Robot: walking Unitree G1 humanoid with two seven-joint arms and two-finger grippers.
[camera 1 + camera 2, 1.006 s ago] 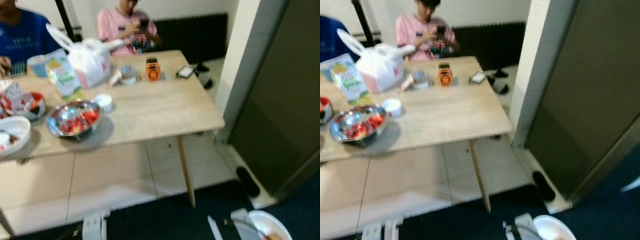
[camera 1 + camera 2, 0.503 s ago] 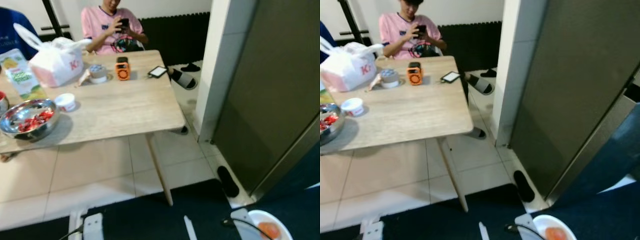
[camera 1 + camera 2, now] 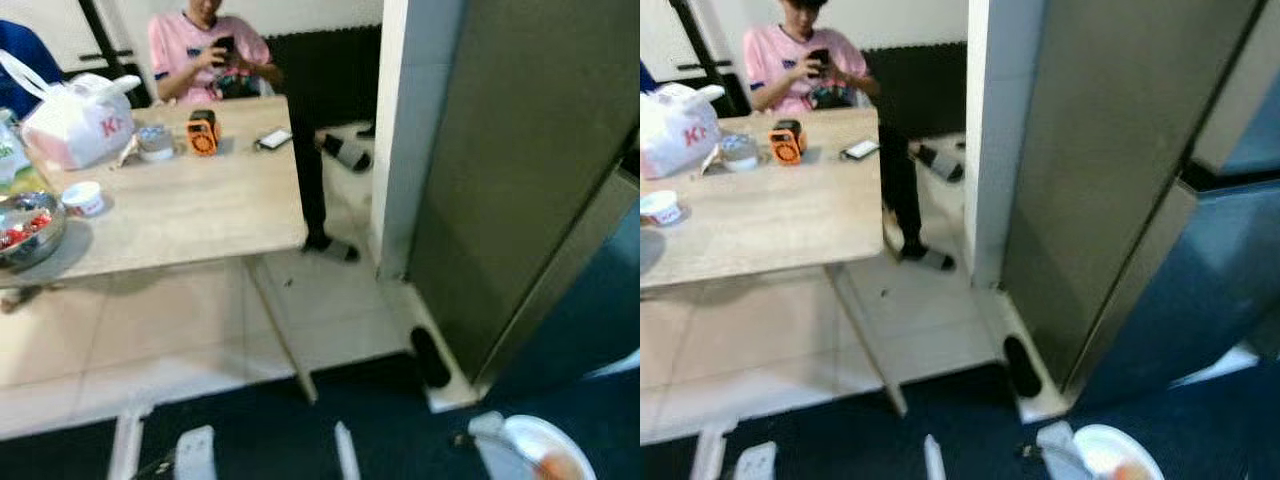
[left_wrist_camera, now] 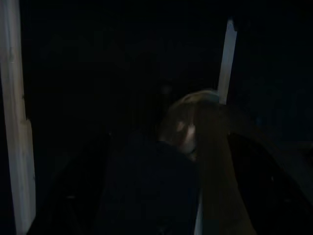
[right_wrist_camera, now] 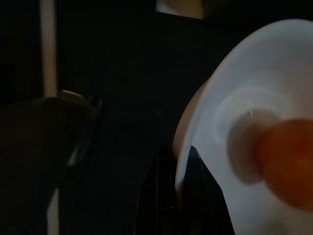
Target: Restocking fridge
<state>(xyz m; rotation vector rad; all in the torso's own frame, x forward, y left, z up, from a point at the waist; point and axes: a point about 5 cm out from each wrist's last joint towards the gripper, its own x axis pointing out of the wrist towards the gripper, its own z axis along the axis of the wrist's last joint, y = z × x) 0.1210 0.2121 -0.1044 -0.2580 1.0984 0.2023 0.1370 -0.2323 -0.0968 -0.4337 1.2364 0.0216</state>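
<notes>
Right wrist view shows the right gripper (image 5: pixel 178 161) pinching the rim of a white bowl (image 5: pixel 244 127), one black finger (image 5: pixel 166 196) under the edge and the rim running between the two. An orange piece of food (image 5: pixel 286 164) lies in the bottom of the bowl; what it is cannot be made out. From the head cameras the same bowl sits low at the robot's right side, near the bottom edge of the picture, over dark blue flooring.

The bowl looks light, stiff and smooth, likely plastic or foam. Held by one edge only, it will want to tip and may slip between the fingers, and the loose food can slide out if it tilts. My judgement: keep it level and move slowly; a deeper bite on the rim would be safer.

The left arm hangs idle; its wrist view is too dark to tell whether the left gripper is open or closed.

Just ahead and to the right stands the fridge (image 3: pixel 1110 170), a tall grey body with its doors shut. Beyond it is a white pillar (image 3: pixel 415 130). To the left is a wooden table (image 3: pixel 190 210) carrying a white bag (image 3: pixel 70 120), a small orange thing (image 3: pixel 202 135), a phone (image 3: pixel 273 138), a small cup (image 3: pixel 82 198) and a metal bowl (image 3: pixel 25 228). A person in a pink shirt (image 3: pixel 205 45) sits behind the table.
</notes>
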